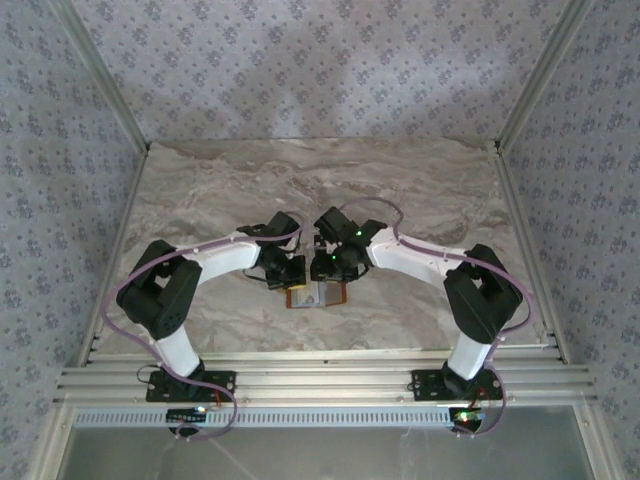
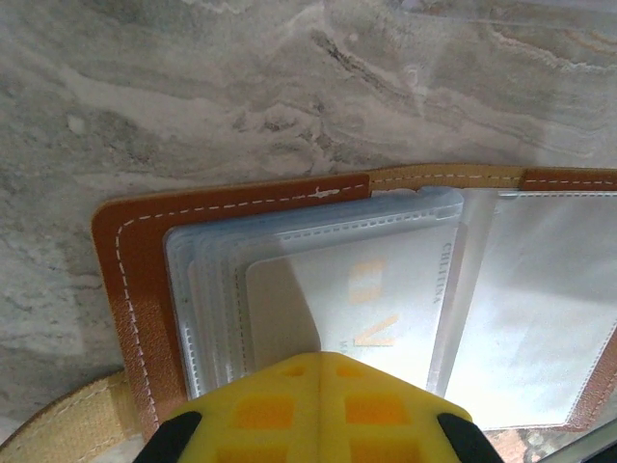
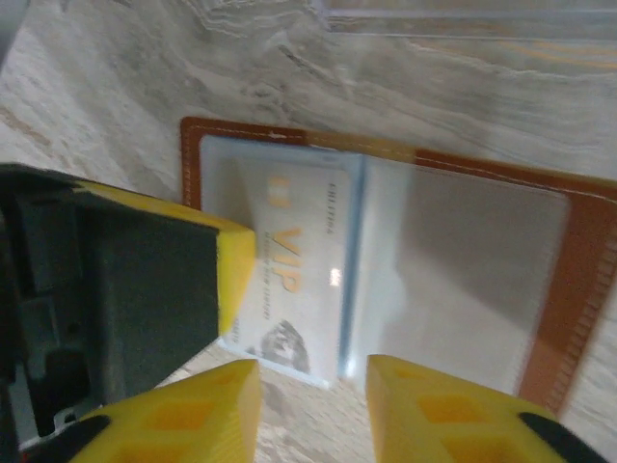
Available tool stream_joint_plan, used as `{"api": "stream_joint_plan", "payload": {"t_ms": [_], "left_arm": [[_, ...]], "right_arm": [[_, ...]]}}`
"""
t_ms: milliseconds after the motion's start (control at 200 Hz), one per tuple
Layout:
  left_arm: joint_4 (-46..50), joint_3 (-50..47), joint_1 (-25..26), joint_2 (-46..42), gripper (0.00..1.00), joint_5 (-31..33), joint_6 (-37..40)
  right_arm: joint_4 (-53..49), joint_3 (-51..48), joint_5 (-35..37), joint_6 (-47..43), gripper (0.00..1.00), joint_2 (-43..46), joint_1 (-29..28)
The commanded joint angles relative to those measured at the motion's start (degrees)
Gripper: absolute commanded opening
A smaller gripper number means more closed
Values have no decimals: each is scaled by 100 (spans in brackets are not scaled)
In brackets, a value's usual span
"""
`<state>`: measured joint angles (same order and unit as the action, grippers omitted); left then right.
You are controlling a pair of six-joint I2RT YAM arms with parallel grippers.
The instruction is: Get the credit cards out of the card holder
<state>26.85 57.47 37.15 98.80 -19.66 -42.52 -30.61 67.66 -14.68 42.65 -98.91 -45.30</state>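
Observation:
The card holder (image 1: 318, 296) lies open on the marble table, brown leather rim (image 2: 135, 289) around clear plastic sleeves. A pale credit card (image 3: 294, 280) with orange "VIP" lettering sits inside the top sleeve on the left half (image 2: 386, 289). My left gripper (image 2: 321, 359) is shut, its yellow tips pressed down on that sleeve stack near its lower edge. It appears in the right wrist view as a black and yellow block (image 3: 234, 275) over the card's left end. My right gripper (image 3: 313, 381) is open just off the holder's near edge, its fingers either side of the card sleeve's corner, nothing between them.
The holder's right half (image 3: 569, 280) holds an empty-looking clear pocket. A clear plastic rack (image 3: 463, 14) stands on the table beyond the holder. Both arms (image 1: 292, 272) (image 1: 325, 268) crowd together over the middle of the table, with bare marble on all sides.

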Motion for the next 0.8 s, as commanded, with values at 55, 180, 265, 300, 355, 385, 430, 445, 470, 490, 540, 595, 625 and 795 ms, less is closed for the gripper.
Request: {"api": "stream_joint_plan", "payload": {"t_ms": [55, 180, 265, 300, 355, 385, 430, 445, 470, 490, 540, 595, 625, 795], "left_arm": [[78, -68, 27, 86, 5, 129, 120], [108, -37, 21, 95, 5, 134, 136], [116, -34, 25, 95, 5, 151, 143], [120, -35, 21, 95, 5, 147, 139], [132, -30, 22, 96, 5, 147, 133], [127, -34, 23, 104, 5, 140, 135], [127, -31, 23, 104, 5, 138, 132], [127, -26, 25, 104, 5, 137, 134], [136, -30, 22, 104, 5, 143, 130], [130, -26, 23, 104, 5, 146, 132], [144, -30, 21, 104, 5, 148, 135], [146, -34, 22, 104, 5, 148, 130], [145, -32, 23, 104, 5, 151, 135], [154, -34, 21, 95, 5, 147, 121]], "right_arm": [[970, -379, -768, 235, 25, -239, 160], [1288, -522, -960, 268, 19, -411, 214], [1428, -554, -1029, 278, 18, -483, 230], [1430, -557, -1037, 272, 18, -520, 227], [1441, -553, -1050, 277, 17, -571, 231], [1449, -568, -1057, 277, 17, -597, 237], [1444, -566, -1056, 264, 17, -620, 241], [1446, -565, -1054, 264, 17, -627, 239], [1431, -556, -1042, 255, 17, -634, 240], [1422, -552, -1025, 248, 17, -637, 236], [1364, -546, -979, 219, 17, -645, 235], [1294, -545, -910, 196, 17, -646, 240], [1263, -548, -868, 174, 18, -654, 234], [1144, -517, -757, 91, 20, -714, 235]]}}
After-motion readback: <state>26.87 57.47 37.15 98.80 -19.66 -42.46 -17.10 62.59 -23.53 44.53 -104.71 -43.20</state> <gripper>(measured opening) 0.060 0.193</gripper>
